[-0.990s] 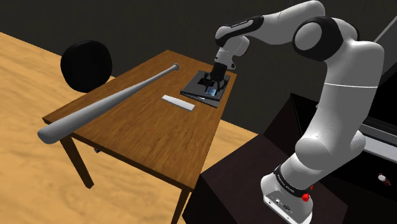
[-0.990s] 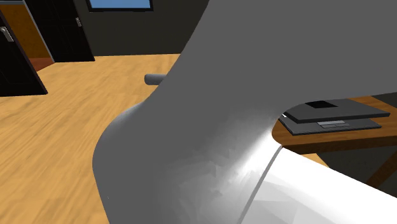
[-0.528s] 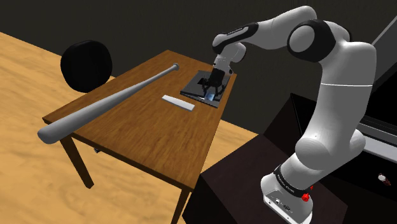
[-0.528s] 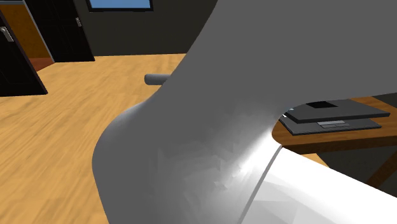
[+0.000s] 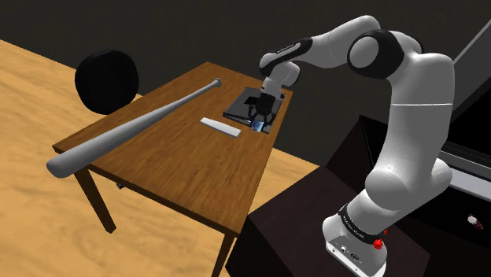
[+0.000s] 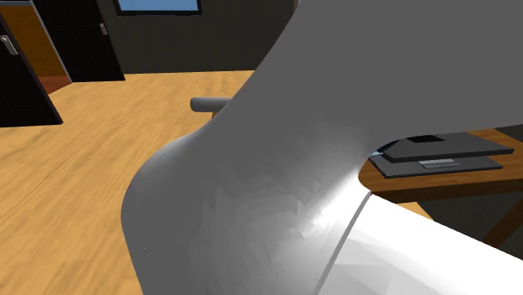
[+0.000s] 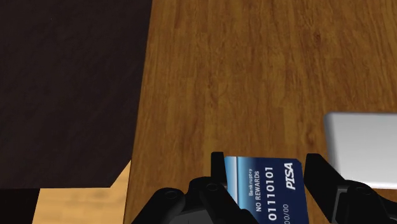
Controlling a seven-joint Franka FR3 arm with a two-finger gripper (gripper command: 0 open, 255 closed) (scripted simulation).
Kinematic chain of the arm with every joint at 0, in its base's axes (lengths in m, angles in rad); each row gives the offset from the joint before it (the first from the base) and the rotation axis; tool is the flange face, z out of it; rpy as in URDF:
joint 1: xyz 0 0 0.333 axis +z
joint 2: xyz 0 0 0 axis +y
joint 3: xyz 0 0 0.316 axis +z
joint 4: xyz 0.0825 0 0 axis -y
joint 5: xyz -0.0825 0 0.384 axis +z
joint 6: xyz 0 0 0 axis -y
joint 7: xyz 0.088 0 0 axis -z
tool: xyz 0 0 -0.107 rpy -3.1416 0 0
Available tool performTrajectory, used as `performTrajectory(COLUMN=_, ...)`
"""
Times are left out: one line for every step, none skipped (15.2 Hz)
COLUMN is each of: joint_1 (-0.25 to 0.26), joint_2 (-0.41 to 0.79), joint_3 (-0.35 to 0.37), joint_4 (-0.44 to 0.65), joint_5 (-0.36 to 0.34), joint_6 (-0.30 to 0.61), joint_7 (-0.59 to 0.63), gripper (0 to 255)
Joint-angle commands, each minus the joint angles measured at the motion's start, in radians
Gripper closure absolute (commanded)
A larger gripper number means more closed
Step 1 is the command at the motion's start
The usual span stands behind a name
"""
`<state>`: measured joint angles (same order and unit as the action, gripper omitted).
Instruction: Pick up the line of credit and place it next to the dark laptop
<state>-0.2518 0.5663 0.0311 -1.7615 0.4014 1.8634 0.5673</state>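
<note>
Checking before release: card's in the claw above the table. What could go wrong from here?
The claw clasps the blue card by its thin edges; it may slip or twist. The table edge lies close, so a released card could slide off. It might also land on the white slab.

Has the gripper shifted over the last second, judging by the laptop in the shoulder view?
Yes. In the shoulder view the gripper, shut on the blue card, has slid from the middle of the dark laptop down to its lower edge.

Bat (image 5: 130, 126) along the bench's (image 5: 189, 161) left edge in the shoulder view, laptop (image 5: 238, 106) at its far right corner. Flat slab (image 5: 219, 126) between them, near the laptop
</note>
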Motion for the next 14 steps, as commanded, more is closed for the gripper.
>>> performTrajectory(joint_1=-0.001, joint_2=0.018, joint_3=-0.001, joint_4=0.001, joint_5=0.002, joint_6=0.019, joint_7=-0.007, gripper=255)
performTrajectory(joint_1=0.000, joint_2=0.027, joint_3=0.000, joint_4=0.001, joint_5=0.002, joint_6=0.028, joint_7=-0.011, gripper=255)
performTrajectory(joint_1=0.000, joint_2=0.036, joint_3=0.000, joint_4=0.001, joint_5=0.003, joint_6=0.036, joint_7=-0.014, gripper=255)
performTrajectory(joint_1=0.000, joint_2=0.045, joint_3=0.000, joint_4=0.002, joint_5=0.004, joint_6=0.044, joint_7=-0.017, gripper=255)
performTrajectory(joint_1=0.000, joint_2=0.055, joint_3=0.001, joint_4=0.003, joint_5=0.005, joint_6=0.053, joint_7=-0.020, gripper=255)
performTrajectory(joint_1=0.000, joint_2=0.064, joint_3=0.001, joint_4=0.004, joint_5=0.006, joint_6=0.061, joint_7=-0.023, gripper=255)
performTrajectory(joint_1=0.001, joint_2=0.076, joint_3=0.001, joint_4=0.005, joint_5=0.007, joint_6=0.070, joint_7=-0.027, gripper=255)
performTrajectory(joint_1=0.001, joint_2=0.076, joint_3=0.001, joint_4=0.005, joint_5=0.007, joint_6=0.070, joint_7=-0.027, gripper=255)
performTrajectory(joint_1=0.001, joint_2=0.076, joint_3=0.001, joint_4=0.005, joint_5=0.007, joint_6=0.070, joint_7=-0.027, gripper=255)
performTrajectory(joint_1=0.001, joint_2=0.076, joint_3=0.001, joint_4=0.005, joint_5=0.007, joint_6=0.070, joint_7=-0.027, gripper=255)
performTrajectory(joint_1=0.001, joint_2=0.076, joint_3=0.001, joint_4=0.005, joint_5=0.007, joint_6=0.070, joint_7=-0.027, gripper=255)
performTrajectory(joint_1=0.001, joint_2=0.076, joint_3=0.001, joint_4=0.005, joint_5=0.007, joint_6=0.070, joint_7=-0.027, gripper=255)
performTrajectory(joint_1=0.001, joint_2=0.076, joint_3=0.001, joint_4=0.005, joint_5=0.007, joint_6=0.070, joint_7=-0.027, gripper=255)
performTrajectory(joint_1=0.001, joint_2=0.076, joint_3=0.001, joint_4=0.005, joint_5=0.007, joint_6=0.070, joint_7=-0.027, gripper=255)
